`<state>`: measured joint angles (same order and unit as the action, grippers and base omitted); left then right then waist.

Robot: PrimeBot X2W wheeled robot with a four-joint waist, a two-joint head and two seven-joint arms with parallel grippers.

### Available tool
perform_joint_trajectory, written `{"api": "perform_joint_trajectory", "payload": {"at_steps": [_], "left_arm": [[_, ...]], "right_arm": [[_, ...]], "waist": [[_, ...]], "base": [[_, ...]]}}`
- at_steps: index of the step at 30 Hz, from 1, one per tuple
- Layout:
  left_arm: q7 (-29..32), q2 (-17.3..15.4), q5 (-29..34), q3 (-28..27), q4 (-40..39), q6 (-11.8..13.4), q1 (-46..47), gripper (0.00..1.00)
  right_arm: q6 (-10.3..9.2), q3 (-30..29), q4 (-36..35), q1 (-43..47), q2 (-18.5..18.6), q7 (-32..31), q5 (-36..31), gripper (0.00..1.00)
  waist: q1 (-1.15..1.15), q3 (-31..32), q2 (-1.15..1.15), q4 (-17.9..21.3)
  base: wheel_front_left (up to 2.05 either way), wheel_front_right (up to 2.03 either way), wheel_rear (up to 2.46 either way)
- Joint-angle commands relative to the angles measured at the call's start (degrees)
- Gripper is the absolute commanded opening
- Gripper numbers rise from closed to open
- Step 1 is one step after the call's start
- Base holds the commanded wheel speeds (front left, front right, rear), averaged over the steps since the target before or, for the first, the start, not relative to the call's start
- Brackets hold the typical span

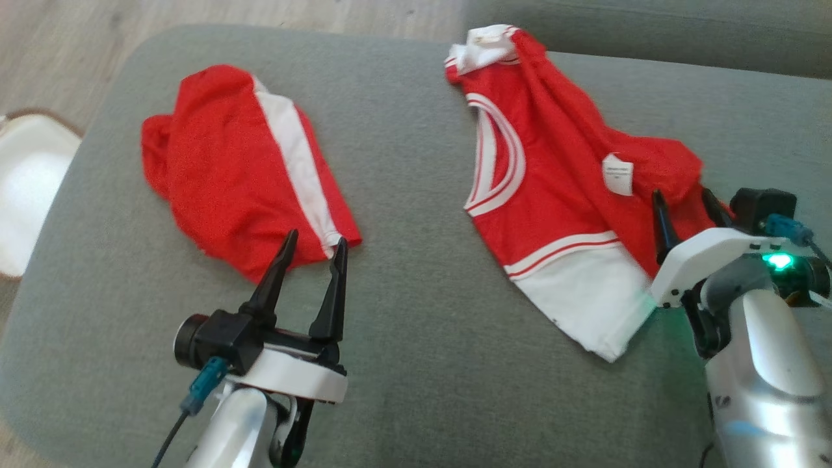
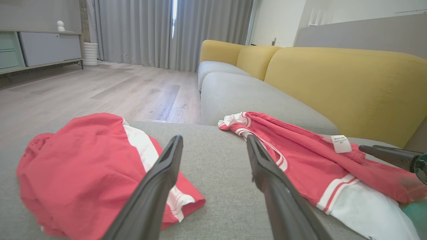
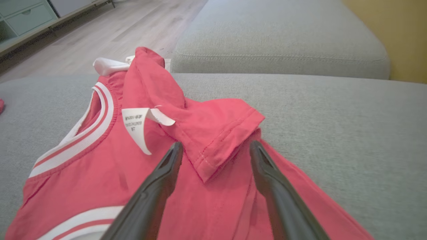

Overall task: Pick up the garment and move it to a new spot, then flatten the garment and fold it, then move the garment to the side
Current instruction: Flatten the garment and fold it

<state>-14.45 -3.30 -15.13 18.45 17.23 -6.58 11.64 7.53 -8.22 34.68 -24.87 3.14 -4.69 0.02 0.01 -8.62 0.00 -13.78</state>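
A crumpled red garment with white trim and a white label lies on the right of the grey cushion. My right gripper stands open at its near right edge, and a folded red sleeve hem lies just past and between its fingertips. A second red garment with a white stripe lies bunched on the left. My left gripper is open at that piece's near corner, holding nothing. In the left wrist view its fingers frame bare cushion between the two garments.
The cushion's left edge drops to a wooden floor, where a white round object sits. Another grey seat cushion adjoins at the back. A yellow backrest rises on the right. A low cabinet stands far off.
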Motion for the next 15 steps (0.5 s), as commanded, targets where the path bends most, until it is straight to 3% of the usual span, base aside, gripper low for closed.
{"api": "perform_joint_trajectory", "payload": {"at_steps": [1, 8, 10, 15], "left_arm": [[-0.5, -0.2, 0.2, -1.8, -1.5, -0.2, 2.8, 1.0], [-0.5, 0.0, 0.3, -2.2, -1.3, -0.4, 3.2, 1.0], [-0.5, 0.1, 0.3, -2.2, -1.2, -0.4, 3.3, 1.0], [-0.5, 0.2, 0.7, -3.1, -0.8, -0.5, 2.7, 1.0]], "right_arm": [[-0.04, 0.6, -0.1, -3.0, 0.7, -0.3, 0.3, 1.0], [-0.04, -0.4, 8.2, -7.5, 0.8, 0.3, 1.7, 0.98], [-0.04, 0.0, 9.9, -8.5, 1.0, 1.1, 1.9, 0.0], [-0.04, 1.9, 11.3, -12.1, 1.9, 5.9, 2.6, 0.0]], "waist": [[-0.01, -1.1, 0.0, -1.8], [-0.01, -2.3, 0.0, -3.5], [-0.01, -2.4, 0.0, -3.7], [-0.01, -1.1, 0.0, -2.4]], "base": [[0.0, 0.0, 0.0], [0.0, 0.0, 0.0], [0.0, 0.0, 0.0], [0.0, 0.0, 0.0]]}}
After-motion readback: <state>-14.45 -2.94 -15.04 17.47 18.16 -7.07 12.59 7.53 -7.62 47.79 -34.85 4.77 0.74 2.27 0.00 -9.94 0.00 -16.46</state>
